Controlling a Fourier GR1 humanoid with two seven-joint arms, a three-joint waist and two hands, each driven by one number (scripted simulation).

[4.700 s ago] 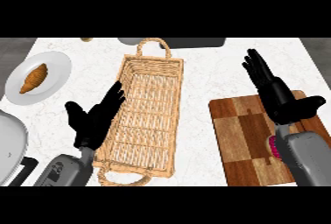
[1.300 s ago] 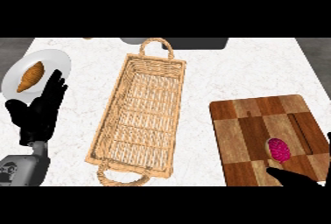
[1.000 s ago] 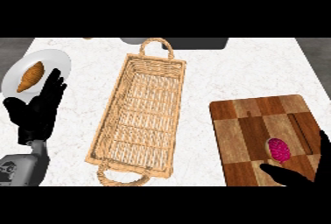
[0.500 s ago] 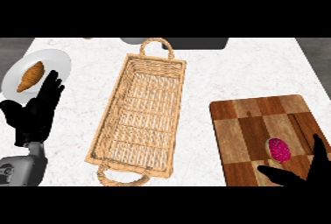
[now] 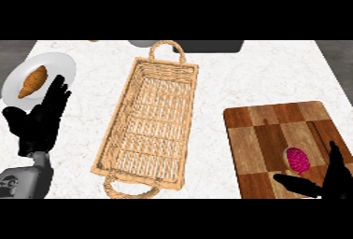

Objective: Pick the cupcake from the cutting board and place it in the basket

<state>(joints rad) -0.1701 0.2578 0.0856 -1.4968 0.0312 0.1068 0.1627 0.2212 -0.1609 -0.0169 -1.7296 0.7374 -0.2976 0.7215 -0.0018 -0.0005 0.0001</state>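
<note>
A small pink cupcake [image 5: 299,159] lies on the wooden cutting board [image 5: 276,130] at the right, near its front edge. My right hand [image 5: 329,179] rises from the lower right corner, open, with a finger to the right of the cupcake and the thumb just below it, not closed on it. The long wicker basket [image 5: 148,123] with loop handles lies in the middle, nothing inside it. My left hand [image 5: 40,120] rests open at the left, fingers pointing up.
A white plate [image 5: 55,65] with a croissant [image 5: 32,81] sits at the far left, just beyond my left hand's fingertips. A dark object [image 5: 186,45] shows at the counter's back edge. White counter lies between basket and board.
My right hand has come up from the lower right edge toward the cupcake. My left hand has stayed almost where it was. The cupcake has not moved.
</note>
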